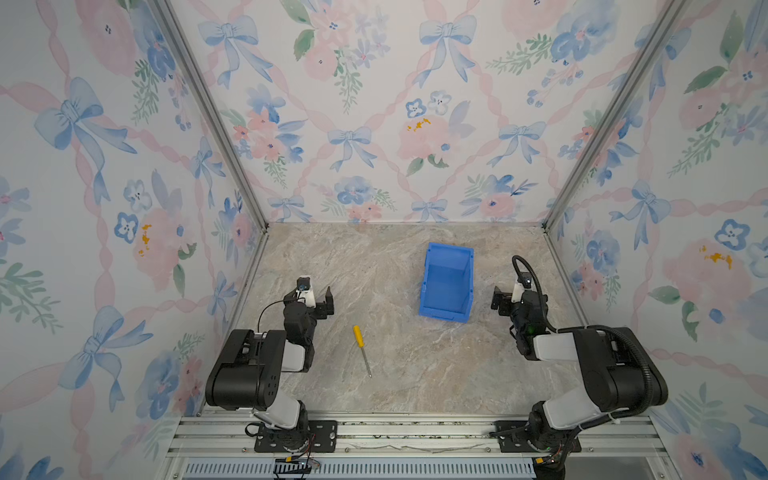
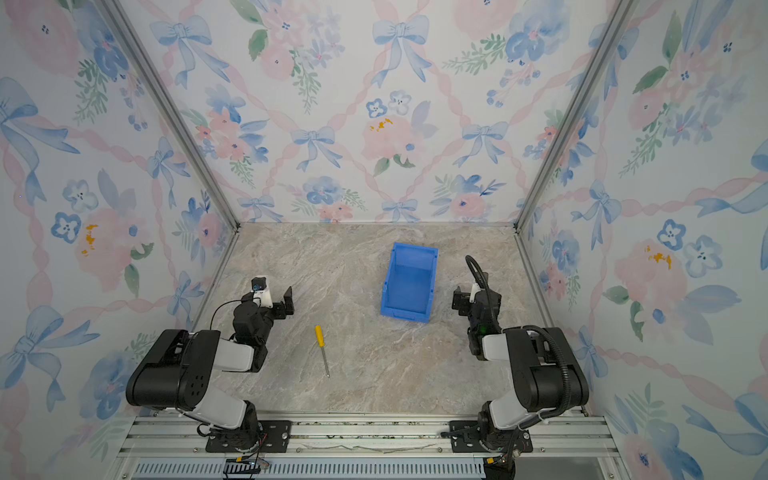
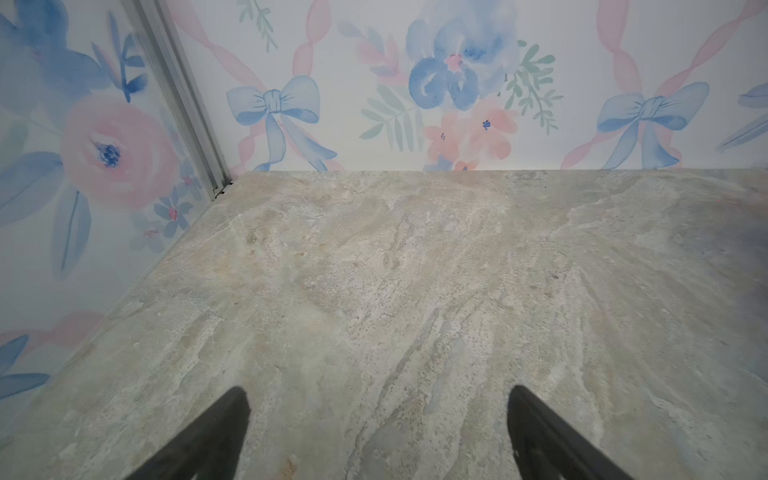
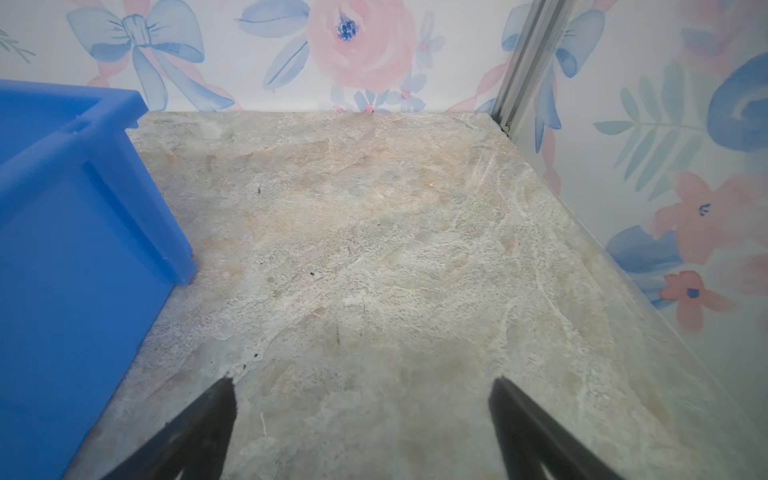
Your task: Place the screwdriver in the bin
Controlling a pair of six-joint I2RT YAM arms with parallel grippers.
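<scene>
The screwdriver [image 1: 361,350] [image 2: 323,353], yellow-handled with a thin silver shaft, lies flat on the marble tabletop near the front, handle pointing away from me. The blue bin [image 1: 446,286] [image 2: 409,286] stands empty to its right and further back; its side wall [image 4: 62,208] fills one edge of the right wrist view. My left gripper [image 1: 318,297] [image 2: 277,299] [image 3: 378,390] hovers open and empty behind and left of the screwdriver. Just right of the bin, my right gripper [image 1: 509,296] [image 2: 467,297] [image 4: 363,380] is open with nothing between its fingers.
Flowered walls with metal corner posts [image 1: 208,108] [image 1: 611,108] close in the table on three sides. An aluminium rail [image 1: 415,432] carrying both arm bases runs along the front edge.
</scene>
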